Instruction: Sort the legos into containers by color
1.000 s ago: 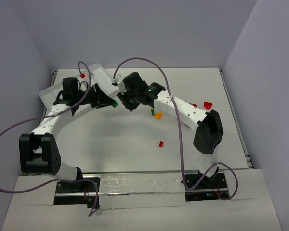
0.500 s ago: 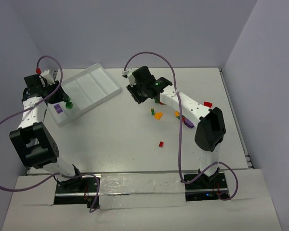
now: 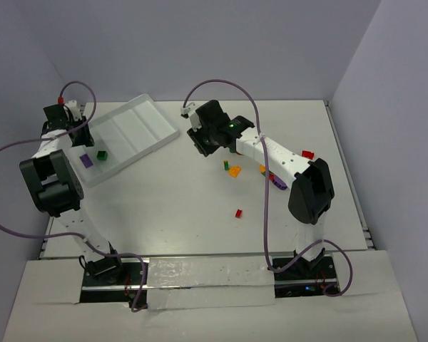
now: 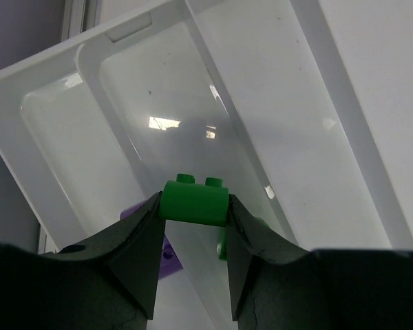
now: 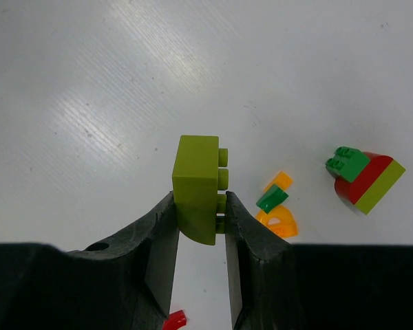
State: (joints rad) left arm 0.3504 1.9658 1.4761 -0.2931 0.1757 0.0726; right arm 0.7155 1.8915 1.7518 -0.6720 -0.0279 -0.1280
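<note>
White matte surface (image 3: 178,206), plain grey walls around it. I see the white tray (image 3: 139,121) lying diagonally at the far left, a glossy moulded plastic piece with long compartments and low dividers. One purple brick (image 3: 86,159) and one dark green brick (image 3: 101,154) lie at its near end.

I read the left arm (image 3: 50,178) as folded back, wrist above the tray's near-left corner. Its jaws are clenched on a green brick (image 4: 194,201), studs pointing away from the wrist, above the tray.

The right arm (image 3: 271,153) reaches toward the far centre. Its jaws grasp a lime brick (image 5: 196,182) by its studs and the opposite face, studs sideways, above bare surface. Nearby lie orange pieces (image 5: 279,220), a green, red and lime cluster (image 5: 365,180), and a small red brick (image 3: 238,212).
</note>
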